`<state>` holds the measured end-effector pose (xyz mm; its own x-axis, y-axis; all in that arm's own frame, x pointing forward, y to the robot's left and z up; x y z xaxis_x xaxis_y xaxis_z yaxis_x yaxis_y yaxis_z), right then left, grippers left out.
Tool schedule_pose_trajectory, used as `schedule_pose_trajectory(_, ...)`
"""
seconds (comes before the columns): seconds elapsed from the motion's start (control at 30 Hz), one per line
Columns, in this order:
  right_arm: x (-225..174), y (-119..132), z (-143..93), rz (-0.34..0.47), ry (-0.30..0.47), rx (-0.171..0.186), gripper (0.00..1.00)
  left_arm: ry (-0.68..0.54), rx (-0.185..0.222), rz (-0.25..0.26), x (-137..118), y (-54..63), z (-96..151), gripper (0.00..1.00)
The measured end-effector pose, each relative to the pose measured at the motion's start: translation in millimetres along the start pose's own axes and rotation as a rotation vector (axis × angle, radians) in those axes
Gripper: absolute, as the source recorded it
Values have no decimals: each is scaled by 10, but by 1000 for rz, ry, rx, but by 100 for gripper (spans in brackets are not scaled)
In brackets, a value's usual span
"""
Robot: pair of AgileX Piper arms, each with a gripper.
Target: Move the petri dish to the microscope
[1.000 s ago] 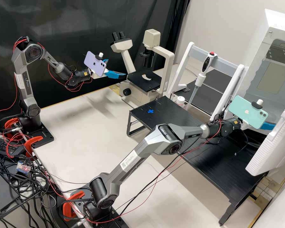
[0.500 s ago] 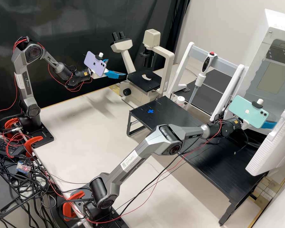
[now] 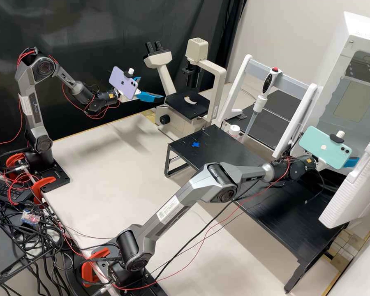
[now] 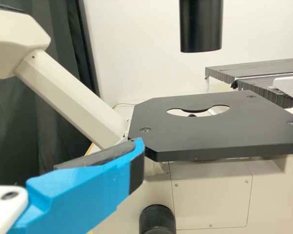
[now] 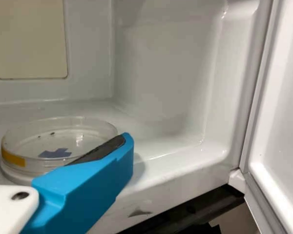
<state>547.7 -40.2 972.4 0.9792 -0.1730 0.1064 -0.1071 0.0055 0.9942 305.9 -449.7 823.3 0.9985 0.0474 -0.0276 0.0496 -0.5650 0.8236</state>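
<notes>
And here at the white cabinet, door swung open, sits the petri dish! It lies flat on the cabinet's floor, just inside the mouth, a round clear dish with a yellow patch on its side and a dark blue cross showing at its middle.

Right there at the cabinet's mouth, too, is the right gripper. Much of the dish shows between its jaws. One blue finger, dark pad inward, lies across the dish's near edge in the wrist view; whether the pad touches it, one cannot tell!

Now well apart from the cabinet, out to the left gripper! Its jaws are spread well open with nothing between them, near the black stage of the microscope. The stage, farther from the cabinet than the pipette is, has nothing lying on it.

Between the cabinet and the microscope, the pipette hangs upright on a white frame, with a white-capped bottle near its tip. The black table runs from beneath the cabinet's door toward the microscope, and a bright blue cross marks its end away from the cabinet.
</notes>
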Motion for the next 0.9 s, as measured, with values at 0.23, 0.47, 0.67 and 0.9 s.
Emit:
schedule_pose_trajectory(0.23, -7, -19, 58, -5, 2, 11, 0, 0, 0, 0, 0, 0, 0, 100)
schedule_pose_trajectory(0.47, -47, -1, 110, -9, -4, 14, 0, 0, 0, 0, 0, 0, 0, 100)
schedule_pose_trajectory(0.67, -84, -14, 150, -16, 3, 18, 0, 0, 0, 0, 0, 0, 0, 100)
schedule_pose_trajectory(0.9, -222, 52, 214, -16, 25, 27, 0, 0, 0, 0, 0, 0, 0, 100)
